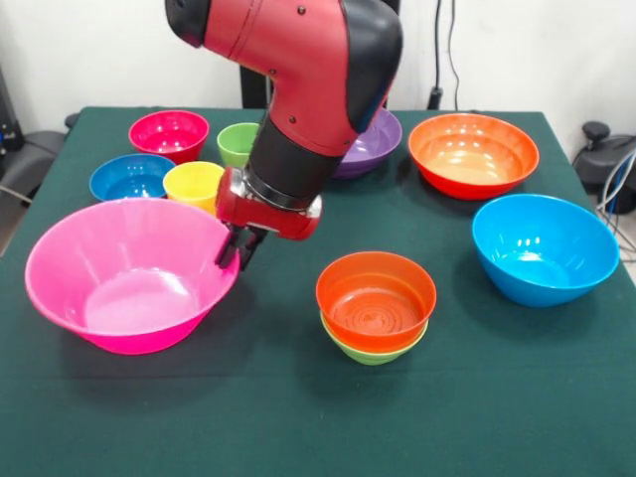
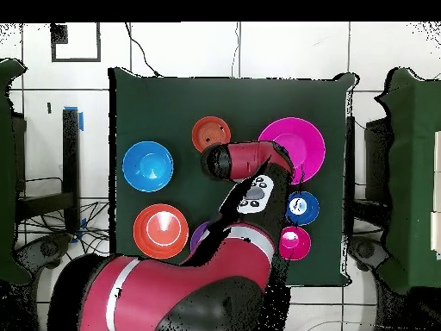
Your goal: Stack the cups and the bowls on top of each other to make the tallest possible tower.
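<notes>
My gripper [image 1: 241, 250] is at the right rim of the large pink bowl [image 1: 129, 278], its fingers close together on the rim. The bowl's right side sits slightly higher than its left. The pink bowl also shows in the overhead view [image 2: 300, 138], where the arm hides the gripper. The small orange-red bowl [image 1: 376, 296] is nested in the small light-green bowl [image 1: 373, 351] at centre; this pair shows in the overhead view [image 2: 211, 134]. The large light blue bowl [image 1: 545, 248] stands alone at right. The yellow cup [image 1: 194, 184] and light green cup [image 1: 237, 144] stand behind the gripper.
The large orange bowl [image 1: 473, 154] is at the back right. The purple bowl [image 1: 376, 147] is partly hidden behind the arm. The small magenta-red bowl [image 1: 169, 134] and the small dark blue bowl [image 1: 129, 179] are at the back left. The green cloth's edge [image 1: 298, 467] is in front.
</notes>
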### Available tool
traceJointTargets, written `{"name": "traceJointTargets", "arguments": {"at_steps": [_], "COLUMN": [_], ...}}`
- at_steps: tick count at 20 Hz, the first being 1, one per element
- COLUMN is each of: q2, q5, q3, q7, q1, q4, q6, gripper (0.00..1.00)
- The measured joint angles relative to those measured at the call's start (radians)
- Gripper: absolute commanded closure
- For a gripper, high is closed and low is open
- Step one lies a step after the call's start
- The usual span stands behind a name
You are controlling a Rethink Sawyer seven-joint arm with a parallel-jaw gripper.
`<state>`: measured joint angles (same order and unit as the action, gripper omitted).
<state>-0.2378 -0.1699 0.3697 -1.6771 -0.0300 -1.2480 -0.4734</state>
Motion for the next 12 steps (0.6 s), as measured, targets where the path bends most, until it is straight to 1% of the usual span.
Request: {"name": "traceJointTargets", "arguments": {"at_steps": [7, 12], "q2": [0.001, 0.001], "q5": [0.0, -0.025], "q3": [0.022, 0.023], "q7": [0.0, 0.0], "q1": [0.0, 0.001], "q4": [0.022, 0.025], "q6": [0.0, 0.0], "gripper": [1.0, 1.0]}}
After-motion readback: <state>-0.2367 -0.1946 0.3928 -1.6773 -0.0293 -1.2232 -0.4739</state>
